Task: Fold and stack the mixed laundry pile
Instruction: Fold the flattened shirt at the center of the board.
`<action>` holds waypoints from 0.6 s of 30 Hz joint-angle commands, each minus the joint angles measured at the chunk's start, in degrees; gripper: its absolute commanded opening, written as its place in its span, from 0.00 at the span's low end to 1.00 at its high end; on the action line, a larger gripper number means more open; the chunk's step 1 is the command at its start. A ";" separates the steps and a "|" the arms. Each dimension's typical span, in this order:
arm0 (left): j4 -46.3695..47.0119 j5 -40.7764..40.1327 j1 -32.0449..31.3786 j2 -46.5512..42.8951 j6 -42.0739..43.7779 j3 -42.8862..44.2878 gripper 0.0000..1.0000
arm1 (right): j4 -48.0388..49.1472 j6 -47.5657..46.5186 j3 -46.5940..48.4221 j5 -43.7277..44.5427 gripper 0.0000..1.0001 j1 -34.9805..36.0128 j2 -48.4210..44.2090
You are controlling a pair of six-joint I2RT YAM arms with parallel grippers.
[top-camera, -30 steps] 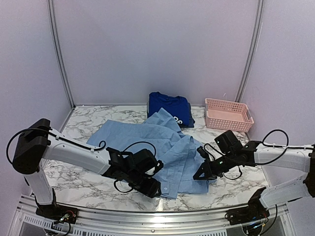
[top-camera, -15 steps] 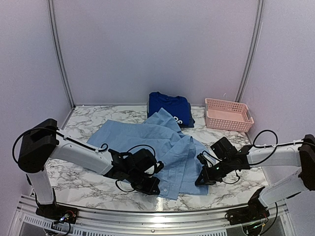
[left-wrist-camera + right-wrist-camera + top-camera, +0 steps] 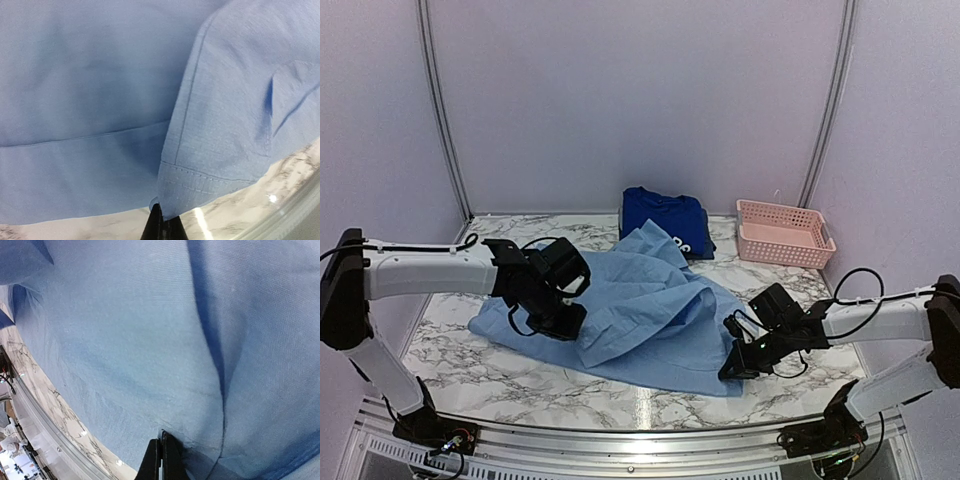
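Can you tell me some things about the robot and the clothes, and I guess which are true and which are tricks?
1. The left hand pinches an edge of the light-blue shirt. True.
2. The pink basket sits at the far left of the table. False: it sits at the far right.
3. The royal-blue T-shirt lies behind the light-blue shirt. True.
4. The right hand hangs wide open in the air. False: it is shut on the light-blue shirt, low by the table.
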 commanded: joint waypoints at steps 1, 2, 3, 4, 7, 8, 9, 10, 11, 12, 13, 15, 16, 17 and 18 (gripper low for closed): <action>-15.79 -10.43 6.29 0.38 7.80 0.47 0.00 | -1.92 1.31 -1.71 4.84 0.00 -0.10 -0.44; -16.63 -11.44 7.79 0.90 8.52 0.62 0.00 | -2.16 1.31 -1.97 4.97 0.00 -0.20 -0.68; -17.15 -12.49 9.22 1.37 8.97 0.86 0.00 | -2.40 1.31 -2.24 5.13 0.00 -0.25 -1.00; -17.48 -13.35 10.50 1.79 9.52 1.12 0.00 | -2.77 1.31 -2.62 5.31 0.00 -0.29 -1.39; -18.87 -17.48 13.29 2.75 12.01 3.07 0.00 | -3.58 1.75 -3.98 5.80 0.00 -1.05 -3.34; -19.25 -18.55 13.87 2.85 12.90 3.71 0.00 | -3.64 2.06 -4.52 5.86 0.00 -1.37 -3.92; -19.71 -19.44 14.36 2.94 13.78 4.32 0.00 | -3.64 2.17 -4.96 5.74 0.00 -1.65 -4.47; -20.22 -20.12 14.78 2.94 14.53 5.05 0.00 | -3.79 2.22 -5.22 5.65 0.00 -2.01 -4.87; -20.66 -20.38 15.15 2.91 15.32 5.82 0.00 | -4.09 2.15 -5.30 5.71 0.00 -2.19 -5.17; -20.93 -21.10 15.26 2.73 15.92 6.61 0.00 | -4.24 2.01 -5.27 5.80 0.00 -2.36 -5.34; -21.22 -22.07 15.44 2.52 16.44 7.18 0.00 | -4.30 1.86 -5.19 5.77 0.00 -2.59 -5.53; -21.74 -23.76 16.32 2.63 17.57 8.21 0.00 | -4.39 1.69 -4.78 5.66 0.00 -2.84 -5.68; -22.13 -24.58 16.94 3.07 18.04 8.64 0.00 | -4.57 1.54 -4.57 5.64 0.00 -2.98 -5.64; -22.53 -25.45 17.63 3.72 18.64 9.08 0.00 | -4.87 1.37 -4.34 5.68 0.00 -3.06 -5.55; -23.27 -26.81 18.11 4.38 19.31 9.54 0.00 | -5.16 1.20 -4.22 5.83 0.00 -3.22 -5.59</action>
